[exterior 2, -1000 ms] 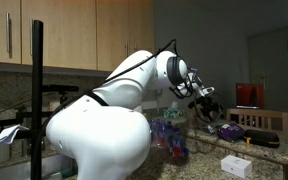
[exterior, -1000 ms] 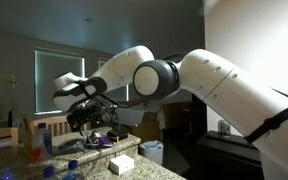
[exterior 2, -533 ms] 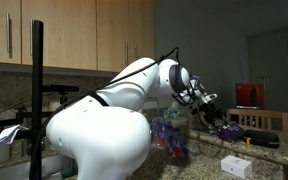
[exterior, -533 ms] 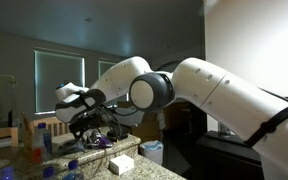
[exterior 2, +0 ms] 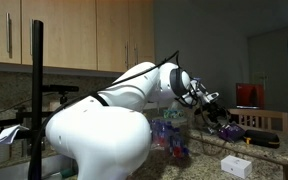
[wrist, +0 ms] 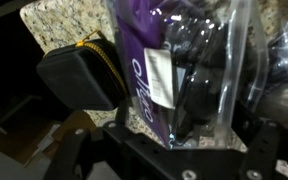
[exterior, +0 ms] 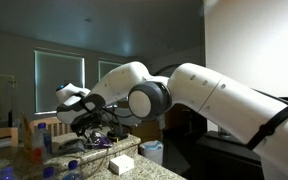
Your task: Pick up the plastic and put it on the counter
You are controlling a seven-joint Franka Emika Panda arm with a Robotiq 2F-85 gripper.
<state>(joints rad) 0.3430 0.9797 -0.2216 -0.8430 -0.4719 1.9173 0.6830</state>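
The speckled stone counter [wrist: 56,13] shows at the upper left of the wrist view. The purple plastic [wrist: 149,70] fills the middle of this frame, below my gripper [exterior: 90,119], whose jaws stand wide apart and grasp nothing.

The white arm [exterior: 229,95] is being stretched across the frame in both exterior views, and it is being bent at the large grey elbow joint [exterior: 149,100] so that the forearm is being angled away from the camera. The wrist [exterior: 72,98] is being tilted downward, with the dark gripper [exterior: 89,122] being pointed low. In the wrist view, one black finger [wrist: 126,150] is being seen at the left, and the jaws are being held wide apart.
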